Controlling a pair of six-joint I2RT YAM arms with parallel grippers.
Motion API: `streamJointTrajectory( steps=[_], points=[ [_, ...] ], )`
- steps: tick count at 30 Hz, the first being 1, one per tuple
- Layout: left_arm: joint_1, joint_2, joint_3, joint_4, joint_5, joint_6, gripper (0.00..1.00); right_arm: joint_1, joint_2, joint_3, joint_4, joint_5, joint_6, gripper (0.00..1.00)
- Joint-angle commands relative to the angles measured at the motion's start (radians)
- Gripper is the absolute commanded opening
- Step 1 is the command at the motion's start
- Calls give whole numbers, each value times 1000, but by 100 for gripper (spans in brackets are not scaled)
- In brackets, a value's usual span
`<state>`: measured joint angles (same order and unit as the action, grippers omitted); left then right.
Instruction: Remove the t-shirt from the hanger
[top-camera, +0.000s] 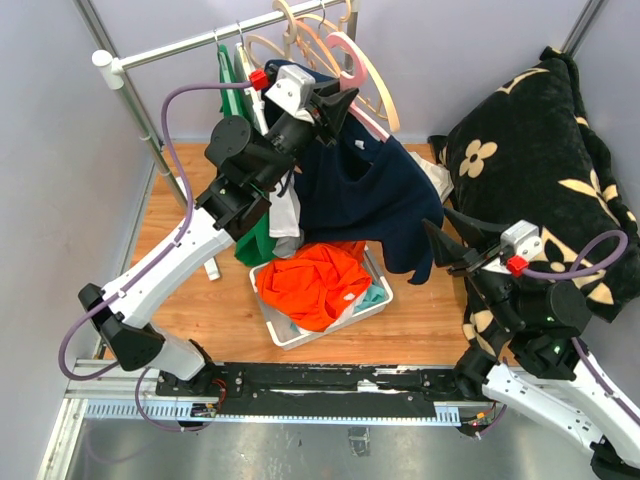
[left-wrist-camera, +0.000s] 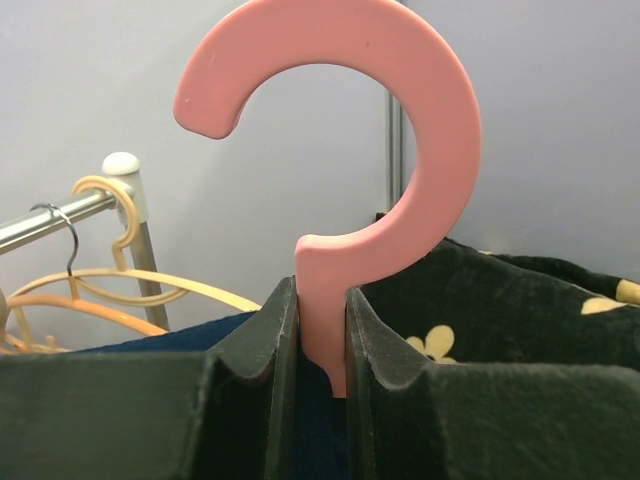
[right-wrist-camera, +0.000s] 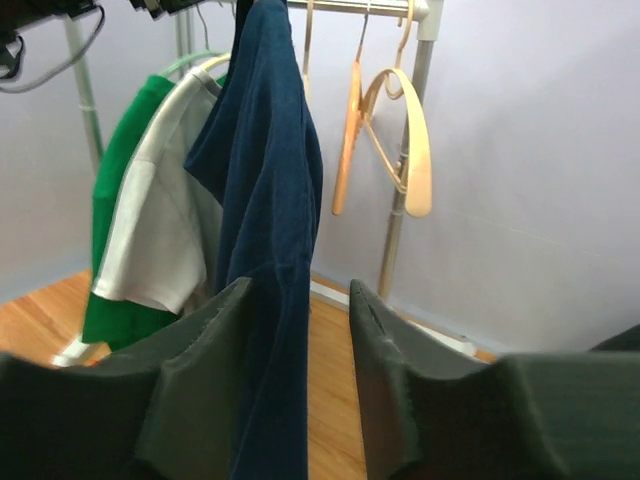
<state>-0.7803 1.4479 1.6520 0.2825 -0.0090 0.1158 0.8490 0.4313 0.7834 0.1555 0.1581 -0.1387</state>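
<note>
**Status: navy tee on hanger, R gripper lined up at lower fabric**

Rack: garment rail (top-camera: 180, 45) runs across the far left of the table, carrying wooden hangers (right-wrist-camera: 400, 140) plus a green shirt (right-wrist-camera: 115, 260) and a white shirt (right-wrist-camera: 160, 230). Not task items.

Cushion: black floral cushion (top-camera: 540, 150) sits far right, clear of the work.

Task item: navy t-shirt (top-camera: 370, 190) is draped on the pink hanger (left-wrist-camera: 420, 130) and hangs mid-scene, off the rail. Long axis approx. vertical, with the lower edge dropping toward the white bin (top-camera: 265, 310), which holds an orange garment (top-camera: 315, 285). Hook is free, not on any rail.

L gripper (left-wrist-camera: 320, 305): clamped on the hanger neck just below the hook, fingers tight on both sides. Serves as the anchor.

R gripper (right-wrist-camera: 300, 290): jaws apart. Wrist view shows the tee's hanging body lined up with the gap, ahead and above. Cannot tell whether cloth is actually between the fingers or just beyond them. No pinch seen.

Key relation: tee lies up and to the left of the R gripper, which is the nearer free one. L is occupied at the top end.

Assessment: removal not yet done. Next move likely needs R to close on cloth and draw down, away from the hanger. Risk: collar snagging on the hanger shoulders.
</note>
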Motion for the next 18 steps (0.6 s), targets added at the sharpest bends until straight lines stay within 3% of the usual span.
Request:
streamJointTrajectory(
  steps=[1,3,5,12,18],
  points=[
    [3,8,66,29,-28,18,1,16,-31,-27,-45,44,8,33],
    [4,12,80,27,-30,23,1,17,-36,-33,-52,54,14,13],
    [5,20,98,20,-37,28,0,16,-39,-36,-59,64,18,2],
    [19,52,209,-10,-95,49,0,16,-67,-66,-98,177,57,1],
    [44,68,306,-51,-126,52,1,17,-108,-127,-111,483,142,1]
  ],
)
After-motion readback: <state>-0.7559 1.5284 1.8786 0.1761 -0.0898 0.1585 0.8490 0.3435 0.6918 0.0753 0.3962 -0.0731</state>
